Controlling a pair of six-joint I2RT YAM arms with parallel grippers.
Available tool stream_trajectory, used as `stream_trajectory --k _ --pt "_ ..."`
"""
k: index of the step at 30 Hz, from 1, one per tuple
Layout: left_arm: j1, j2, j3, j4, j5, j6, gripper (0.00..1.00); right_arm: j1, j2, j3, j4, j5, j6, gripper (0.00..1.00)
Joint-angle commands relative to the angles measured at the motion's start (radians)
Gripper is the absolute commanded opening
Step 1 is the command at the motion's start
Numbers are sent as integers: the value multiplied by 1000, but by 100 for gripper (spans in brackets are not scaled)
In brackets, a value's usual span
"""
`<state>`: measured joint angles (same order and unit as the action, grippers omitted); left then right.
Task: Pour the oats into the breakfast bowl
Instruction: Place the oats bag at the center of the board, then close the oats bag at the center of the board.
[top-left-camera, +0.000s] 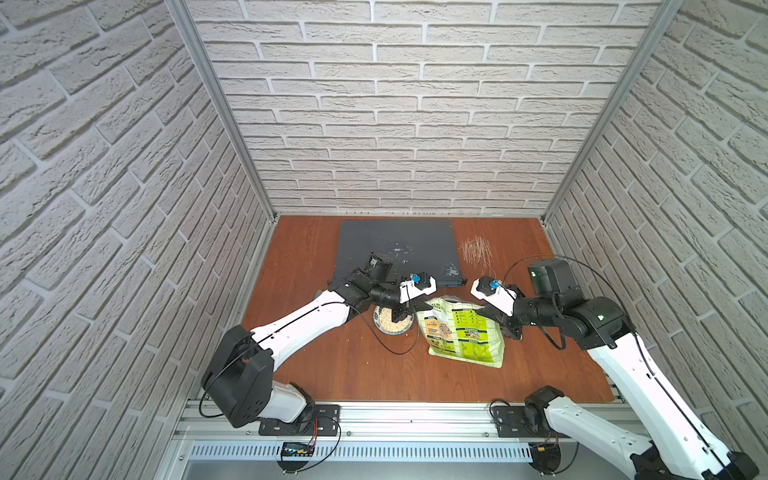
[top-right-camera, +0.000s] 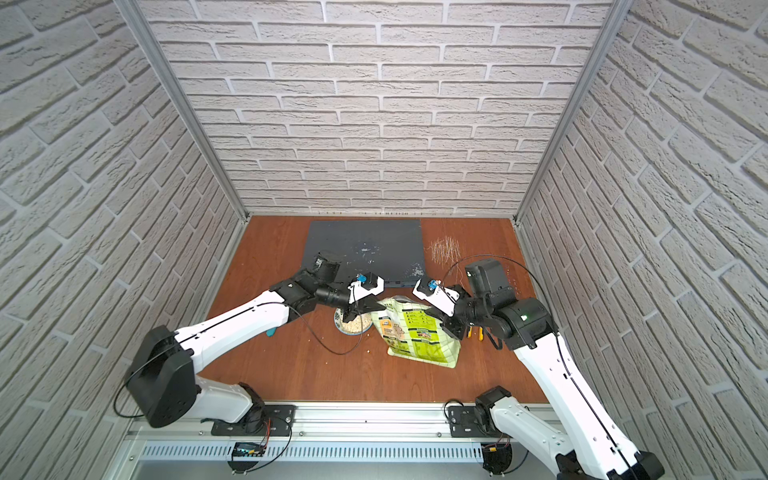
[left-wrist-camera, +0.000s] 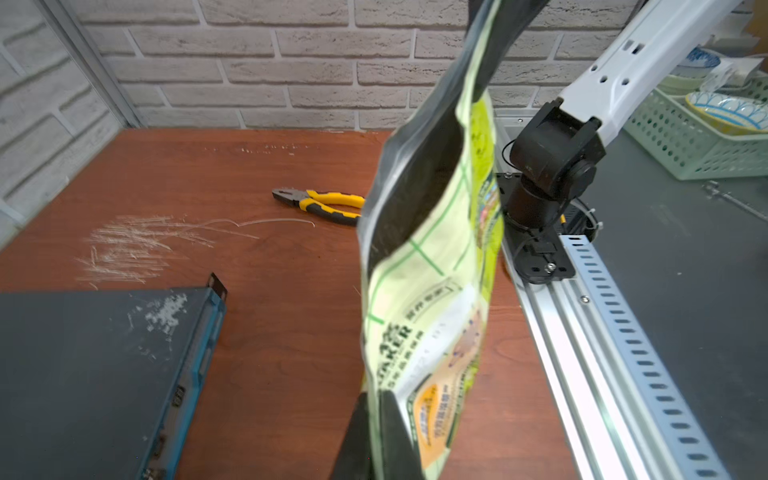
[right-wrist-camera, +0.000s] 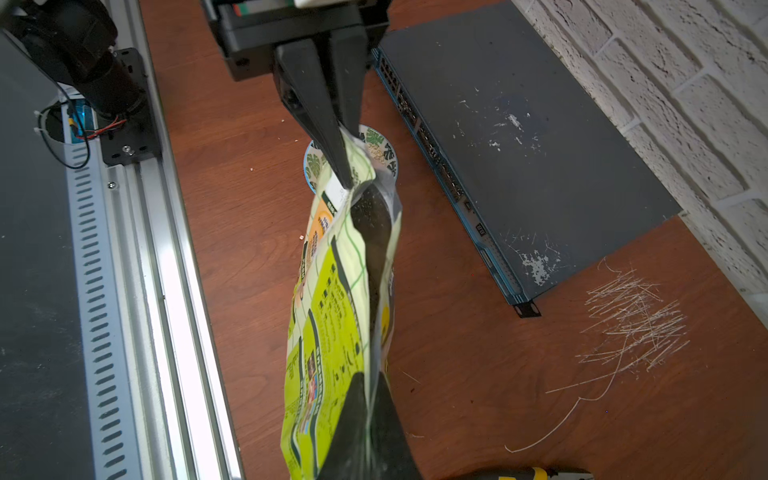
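The left gripper (right-wrist-camera: 344, 172) is clenched on the left top corner of the oat pouch (top-left-camera: 461, 332), directly above the breakfast bowl (right-wrist-camera: 309, 164). The bowl is set on the wooden table (top-left-camera: 332, 365), just left of the pouch, and a layer of oats (top-left-camera: 390, 325) is already seen inside it. A few stray flakes are scattered on the wood nearby.

The pouch is held upright with its printed yellow-green back turned to the near side. Its base hangs clear of the table, and its mouth is pulled open between the two arms. The right gripper (right-wrist-camera: 370, 386) is closed on the opposite top corner. Yellow-handled pliers (left-wrist-camera: 328, 203) lie to the right of the pouch, and a dark network switch (top-left-camera: 399, 245) is placed at the far side, well clear of the work.

The step in hand is judged to be the two-handed grip on the pouch mouth, with part of the pour apparently done. If more oats are wanted, the pouch has to be tipped leftward, so that the left corner is lowered as a spout over the bowl while the right corner is raised. Both pinches have to be kept firm on the crinkly film, and the tilt has to be made slowly, since the bowl is small and a sudden rush of flakes would be spilled past its rim.
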<state>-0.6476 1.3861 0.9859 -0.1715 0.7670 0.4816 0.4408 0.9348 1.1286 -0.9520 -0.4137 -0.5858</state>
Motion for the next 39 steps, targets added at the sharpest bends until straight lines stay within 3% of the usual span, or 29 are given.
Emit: stream_trajectory --k 1,7,9,12,16,23,27,30,32,33,35,36,39 --pt "-2 -118 -48 -34 -81 -29 0 0 6 -30 165 71 48 4" --pt "-4 -280 -179 0 -215 -115 0 -9 53 -109 207 262 96 3" --pt "-4 -298 -193 1 -250 -123 0 -9 68 -110 201 248 88 3" --pt "-12 -289 -179 14 -283 -117 0 -8 65 -104 215 116 77 5" --pt "-22 -247 -132 21 -297 -74 0 18 58 -98 210 -28 12 15" --pt "-25 -226 -133 95 -268 -36 0 112 140 -25 118 -17 -22 56" --pt "-25 -239 -144 99 -261 -24 0 170 216 15 110 12 -44 63" --pt "-26 -250 -158 110 -259 -23 0 199 281 52 99 38 -54 62" --pt "-26 -260 -172 126 -263 -23 0 212 318 80 77 50 -63 55" --pt "-27 -264 -181 135 -265 -23 0 216 336 95 60 51 -71 45" --pt "-27 -273 -191 149 -268 -22 0 220 361 124 28 53 -80 11" --pt "-26 -276 -196 153 -270 -22 0 220 367 136 12 57 -82 4" --pt "-26 -280 -200 154 -276 -21 0 223 359 141 17 47 -84 6"
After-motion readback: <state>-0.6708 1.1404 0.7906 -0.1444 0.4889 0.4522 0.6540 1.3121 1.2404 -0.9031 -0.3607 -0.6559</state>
